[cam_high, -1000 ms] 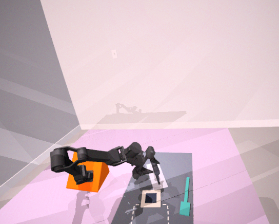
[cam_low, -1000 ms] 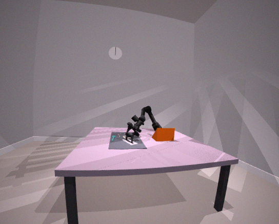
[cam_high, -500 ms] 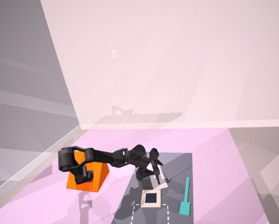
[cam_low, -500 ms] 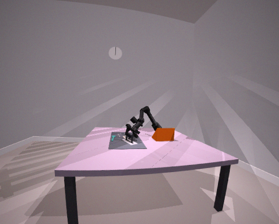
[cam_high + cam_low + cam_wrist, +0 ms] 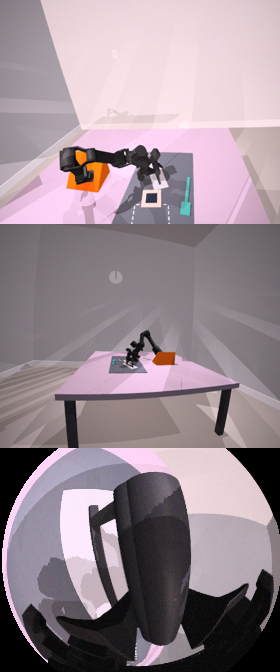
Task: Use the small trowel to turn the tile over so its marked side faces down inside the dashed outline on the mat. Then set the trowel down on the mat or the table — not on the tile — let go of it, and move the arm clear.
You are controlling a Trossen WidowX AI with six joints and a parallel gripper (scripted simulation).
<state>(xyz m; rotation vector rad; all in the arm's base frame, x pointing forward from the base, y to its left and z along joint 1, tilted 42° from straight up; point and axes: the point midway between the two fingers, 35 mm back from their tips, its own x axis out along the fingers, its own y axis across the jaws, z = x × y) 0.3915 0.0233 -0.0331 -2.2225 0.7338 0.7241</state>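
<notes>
The tile (image 5: pixel 143 198) lies flat on the grey mat (image 5: pixel 180 159) (image 5: pixel 115 370), its dark marked square facing up. It touches the far edge of the dashed outline (image 5: pixel 167 204). The trowel, with a white blade (image 5: pixel 160 185) (image 5: pixel 75 523) and a raised black handle, is just beyond the tile; its blade appears flat on the mat. My gripper (image 5: pixel 149 165) (image 5: pixel 130 357) (image 5: pixel 152 587) is shut on the trowel's handle, with a finger against each side in the wrist view. The fingers and arm hide part of the trowel in the top view.
A teal spatula-like tool (image 5: pixel 185 208) (image 5: pixel 113 361) lies on the mat to the right of the tile in the top view. An orange wedge-shaped block (image 5: pixel 100 177) (image 5: pixel 164 358) stands on the pink table (image 5: pixel 164 378) beside the arm's base.
</notes>
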